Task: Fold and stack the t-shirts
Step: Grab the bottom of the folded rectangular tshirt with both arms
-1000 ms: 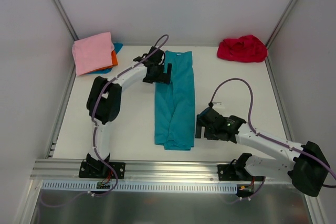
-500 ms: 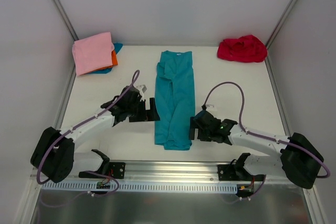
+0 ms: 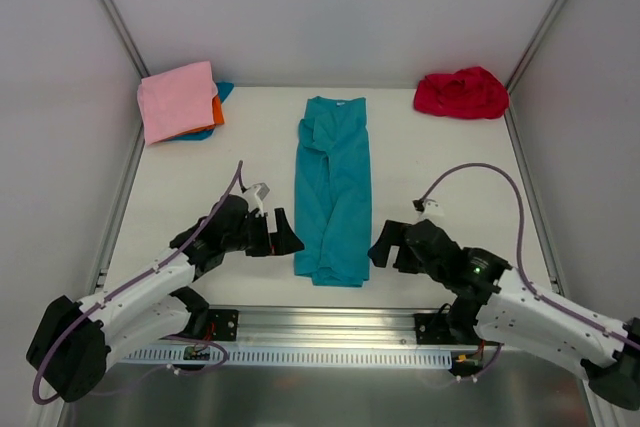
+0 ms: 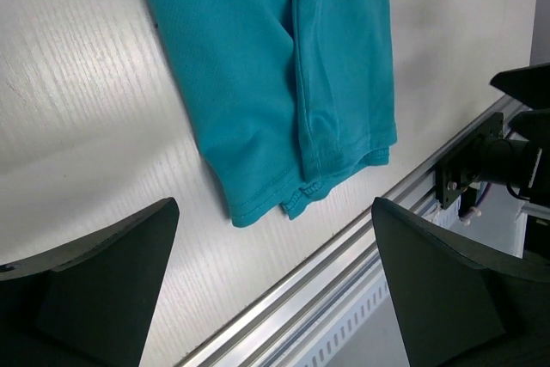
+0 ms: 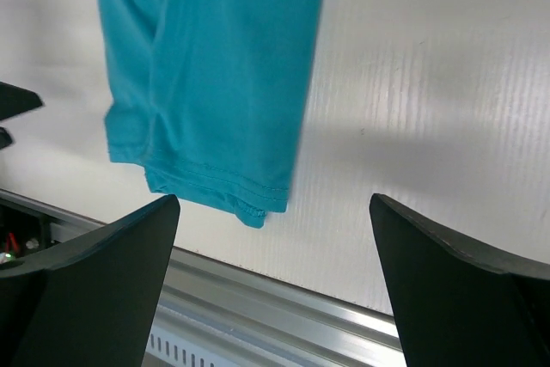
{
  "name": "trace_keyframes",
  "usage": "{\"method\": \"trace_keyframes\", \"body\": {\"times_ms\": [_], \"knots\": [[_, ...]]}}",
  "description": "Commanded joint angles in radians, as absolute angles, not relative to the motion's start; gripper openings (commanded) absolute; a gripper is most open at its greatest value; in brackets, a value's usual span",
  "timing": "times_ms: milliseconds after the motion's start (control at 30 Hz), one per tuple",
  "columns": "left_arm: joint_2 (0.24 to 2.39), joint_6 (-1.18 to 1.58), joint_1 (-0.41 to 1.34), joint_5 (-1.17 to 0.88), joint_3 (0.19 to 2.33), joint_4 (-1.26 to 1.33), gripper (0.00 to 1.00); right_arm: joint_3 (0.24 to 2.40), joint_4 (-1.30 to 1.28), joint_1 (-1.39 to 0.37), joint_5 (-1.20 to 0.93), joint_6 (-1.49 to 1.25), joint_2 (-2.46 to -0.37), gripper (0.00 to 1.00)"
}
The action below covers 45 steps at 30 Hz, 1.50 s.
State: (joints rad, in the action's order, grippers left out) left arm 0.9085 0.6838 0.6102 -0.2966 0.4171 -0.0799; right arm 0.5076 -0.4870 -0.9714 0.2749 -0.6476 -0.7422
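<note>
A teal t-shirt (image 3: 333,192) lies flat in the middle of the white desk (image 3: 240,177). It is folded lengthwise into a long narrow strip, with its collar end at the far side and its stitched hem close to the metal rail (image 3: 330,322) at the near edge. The left claw (image 3: 284,236) sits low just to the left of the teal shirt's near hem corner, with its jaws spread wide and nothing between them. The right claw (image 3: 381,245) sits just to the right of the same hem end, also wide open and empty. Neither claw touches the cloth. Each wrist view shows the hem end of the teal shirt between that claw's two dark fingers, with the folded layers overlapping unevenly at the bottom edge. Well to the far left of the teal shirt, in the desk's corner, a pink t-shirt (image 3: 177,99) lies folded on top of an orange one (image 3: 217,110) and a blue one (image 3: 222,92), and only slivers of the lower two show. Well to the far right of the teal shirt, a red t-shirt (image 3: 462,93) sits in a crumpled heap.
</note>
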Motion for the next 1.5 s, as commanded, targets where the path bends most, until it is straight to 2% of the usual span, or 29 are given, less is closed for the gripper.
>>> {"method": "trace_keyframes", "body": {"times_ms": [0,133,433,833,1133,1200,1467], "knots": [[0.879,0.738,0.627,-0.330,0.370,-0.006,0.98,0.515,-0.665,-0.969,0.376,-0.672,-0.611,1.00],[0.899,0.775,0.647,-0.344,0.322,0.086,0.97,0.456,-0.654,-0.971,0.342,-0.707,-0.607,0.99],[0.882,0.778,0.675,-0.336,0.244,0.169,0.97,0.270,-0.405,-0.974,0.221,-0.791,-0.682,0.98],[0.894,0.808,0.675,-0.364,0.144,0.310,0.97,0.192,-0.250,-0.976,0.176,-0.830,-0.709,0.98],[1.043,0.848,0.684,-0.394,0.100,0.503,0.96,0.133,-0.193,-0.986,0.153,-0.882,-0.718,0.97],[1.091,0.853,0.696,-0.397,0.101,0.546,0.96,0.129,-0.170,-0.996,0.149,-0.894,-0.742,0.94],[1.213,0.882,0.732,-0.397,0.106,0.644,0.95,0.138,-0.072,-1.055,0.147,-0.928,-0.873,0.94]]}}
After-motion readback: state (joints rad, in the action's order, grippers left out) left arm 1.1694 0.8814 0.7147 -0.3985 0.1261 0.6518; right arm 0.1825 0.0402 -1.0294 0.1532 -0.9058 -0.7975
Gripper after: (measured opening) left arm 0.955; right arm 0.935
